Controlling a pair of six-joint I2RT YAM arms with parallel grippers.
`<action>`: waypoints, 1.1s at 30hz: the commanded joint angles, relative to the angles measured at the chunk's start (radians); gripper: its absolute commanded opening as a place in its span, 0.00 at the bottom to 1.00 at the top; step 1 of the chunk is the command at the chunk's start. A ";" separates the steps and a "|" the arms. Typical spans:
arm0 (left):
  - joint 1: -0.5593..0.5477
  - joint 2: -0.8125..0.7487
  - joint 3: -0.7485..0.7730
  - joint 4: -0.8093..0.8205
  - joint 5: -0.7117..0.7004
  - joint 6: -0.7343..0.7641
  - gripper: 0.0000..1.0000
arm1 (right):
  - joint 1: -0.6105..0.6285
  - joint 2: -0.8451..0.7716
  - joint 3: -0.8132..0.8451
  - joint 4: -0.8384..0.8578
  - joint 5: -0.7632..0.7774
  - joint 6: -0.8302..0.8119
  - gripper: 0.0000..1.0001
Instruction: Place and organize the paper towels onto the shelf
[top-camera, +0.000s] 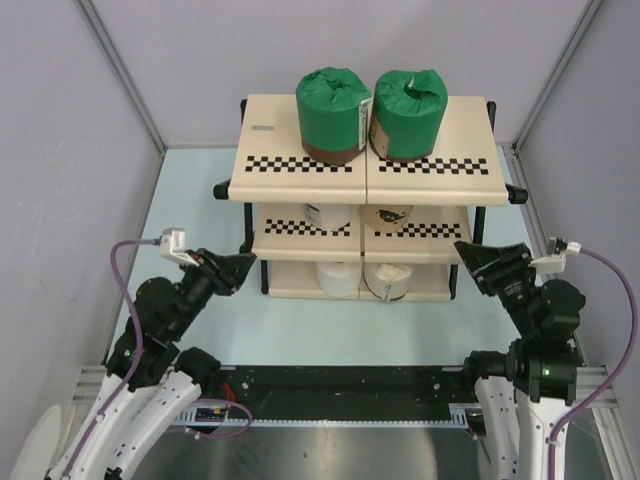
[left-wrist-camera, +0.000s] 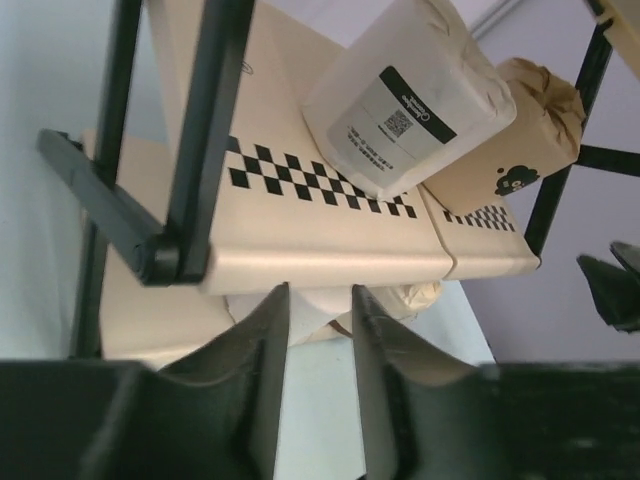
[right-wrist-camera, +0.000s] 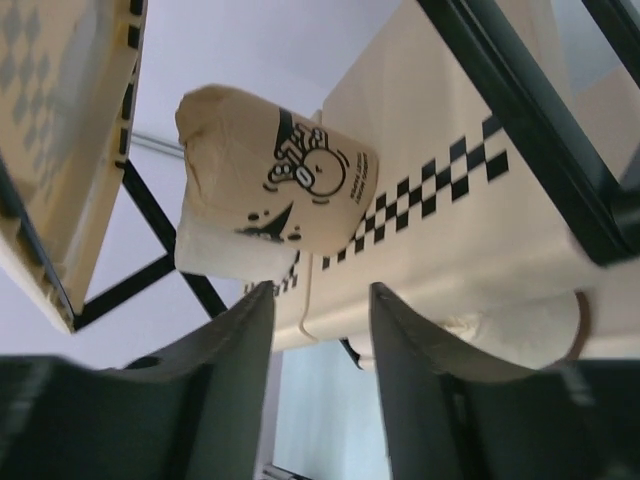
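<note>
The left gripper (top-camera: 240, 268) hangs just off the shelf's (top-camera: 262, 150) front-left post and the right gripper (top-camera: 470, 258) off its front-right. Neither touches the shelf, and both jaws are partly apart and empty. On the top tier two green rolls (top-camera: 331, 115) stand upright. On the middle tier a white roll (top-camera: 327, 214) and a tan roll (top-camera: 388, 215) also stand upright, beyond the fingertips. Two pale rolls (top-camera: 337, 278) sit on the bottom tier, and their axes are unclear.

A pale blue table (top-camera: 330, 330) sits between grey walls (top-camera: 60, 150) — a black rail (top-camera: 340, 392) along its near edge.
</note>
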 joint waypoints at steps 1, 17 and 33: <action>0.002 0.139 0.005 0.249 0.099 0.013 0.21 | 0.010 0.119 0.029 0.193 0.008 0.046 0.40; -0.041 0.420 0.013 0.671 0.040 0.099 0.00 | 0.622 0.352 0.029 0.414 0.682 -0.007 0.00; -0.046 0.709 0.086 0.850 0.002 0.102 0.00 | 0.883 0.475 0.000 0.564 1.261 0.012 0.00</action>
